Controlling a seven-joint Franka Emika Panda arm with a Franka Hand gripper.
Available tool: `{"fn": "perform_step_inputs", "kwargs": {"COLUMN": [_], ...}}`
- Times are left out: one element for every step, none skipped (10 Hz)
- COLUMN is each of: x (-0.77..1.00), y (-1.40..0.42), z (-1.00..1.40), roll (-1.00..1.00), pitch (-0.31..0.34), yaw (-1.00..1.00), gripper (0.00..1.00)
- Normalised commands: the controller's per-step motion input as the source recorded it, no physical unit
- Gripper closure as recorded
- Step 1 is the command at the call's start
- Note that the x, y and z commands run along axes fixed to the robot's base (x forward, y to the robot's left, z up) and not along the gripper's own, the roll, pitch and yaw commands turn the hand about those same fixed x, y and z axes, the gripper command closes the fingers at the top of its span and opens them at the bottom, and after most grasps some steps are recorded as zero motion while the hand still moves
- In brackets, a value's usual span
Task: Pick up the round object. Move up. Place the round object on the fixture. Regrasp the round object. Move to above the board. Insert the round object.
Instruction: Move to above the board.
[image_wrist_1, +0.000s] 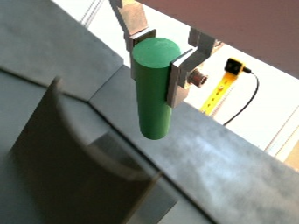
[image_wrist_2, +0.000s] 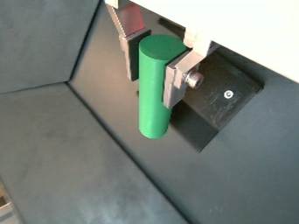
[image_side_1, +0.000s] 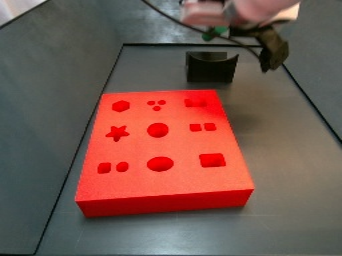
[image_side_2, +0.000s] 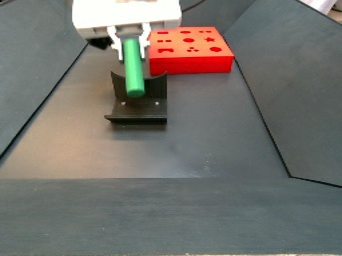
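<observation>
The end effector (image_wrist_2: 162, 63) is clenched on the upper end of the peg (image_wrist_2: 156, 92), which is held tilted above the fixture (image_side_2: 138, 104), beyond the board (image_side_2: 190, 50). The peg seems stiff, light and smooth; a grip near its top suits.

No text, label, brand, number or sign can be read in any view. The gripper (image_wrist_1: 159, 54), closed on the round object (image_wrist_1: 156, 90) above the fixture (image_side_2: 138, 104), carries no legible marking, and the board (image_side_1: 163, 150) shows only shaped holes, no lettering.
</observation>
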Motion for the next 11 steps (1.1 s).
{"fn": "perform_step_inputs", "kwargs": {"x": [0.07,0.07,0.07,0.07,0.06,0.06,0.05,0.05,0.04,0.04,0.03], "y": [0.04,0.04,0.03,0.03,0.03,0.03,0.02,0.02,0.01,0.01,0.01], "z": [1.00,1.00,1.00,1.00,1.00,1.00,1.00,1.00,1.00,1.00,1.00], "roll": [-0.03,-0.03,-0.03,-0.03,-0.03,-0.03,-0.04,-0.03,-0.03,-0.04,-0.04], "pitch": [0.074,0.052,0.006,-0.009,-0.022,-0.025,-0.012,0.005,0.024,0.038,0.065], "yaw": [0.19,0.19,0.16,0.15,0.10,0.09,0.05,0.03,0.01,0.01,0.01], "gripper": [1.00,1.00,1.00,1.00,1.00,1.00,1.00,1.00,1.00,1.00,1.00]}}
